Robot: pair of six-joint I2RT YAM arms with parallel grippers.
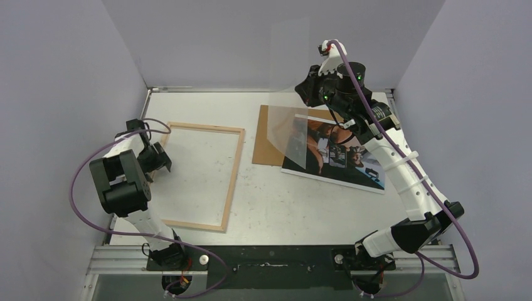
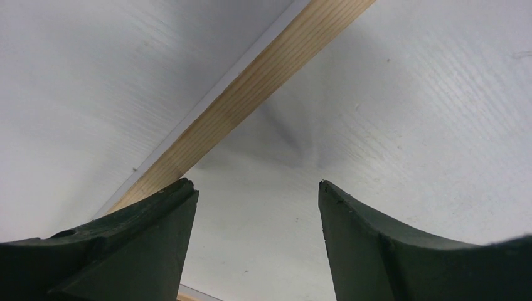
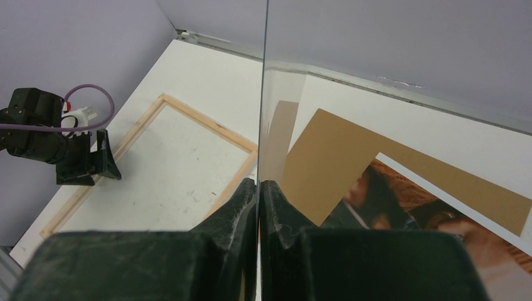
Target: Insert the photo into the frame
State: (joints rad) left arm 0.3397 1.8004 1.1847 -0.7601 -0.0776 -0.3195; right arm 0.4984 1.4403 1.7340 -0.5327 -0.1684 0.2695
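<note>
Top view: the left claw [image 1: 164, 162] sits at the frame's [image 1: 233, 182] left rail. The right claw [image 1: 312, 94] holds a clear sheet [image 1: 290, 119] upright above the photo [image 1: 354, 170], which lies below it on a board [image 1: 266, 147]. Left wrist alone shows those jaws apart, the rail beside one finger, nothing gripped. Right wrist alone shows the jaws pinched on the sheet's edge. The photo looks light, floppy and easily creased: take it by an edge.

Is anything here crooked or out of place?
The photo lies crooked over the brown board, sticking out past its edge. Odder, the right gripper holds a clear sheet upright in mid-air.
</note>
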